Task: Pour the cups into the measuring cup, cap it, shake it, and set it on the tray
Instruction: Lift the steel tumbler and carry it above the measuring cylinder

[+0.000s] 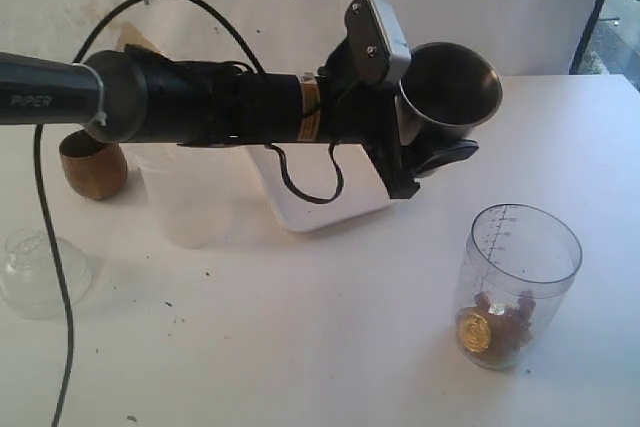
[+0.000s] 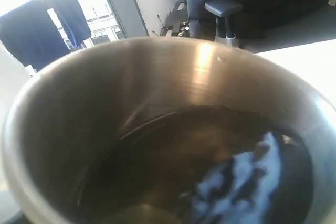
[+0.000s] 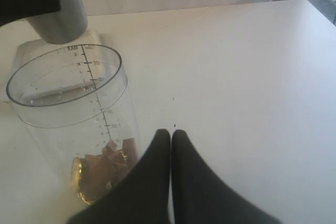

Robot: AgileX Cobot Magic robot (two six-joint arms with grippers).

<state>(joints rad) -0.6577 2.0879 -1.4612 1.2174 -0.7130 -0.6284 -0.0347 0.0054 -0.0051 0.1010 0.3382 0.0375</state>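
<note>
tilted steel tumbler (image 1: 450,87) sits gripped in the left claw (image 1: 428,152), clear measuring cup (image 1: 522,282) upright below it holding brown bits (image 1: 500,319), white tray (image 1: 330,209) just behind the claw, wooden cup (image 1: 92,162) farther back.

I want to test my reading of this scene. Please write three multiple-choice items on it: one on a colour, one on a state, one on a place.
1. The tray is: A. white B. red C. black
2. The right gripper is: A. wide open B. shut and empty C. shut on the tray
3. The wooden cup stands: A. on the tray B. on the table beside the frosted tub C. between the right gripper's jaws
Answers: 1 A, its surface shows white. 2 B, the jaws meet with nothing between. 3 B, it stands on the table next to the tub, off the tray.
</note>
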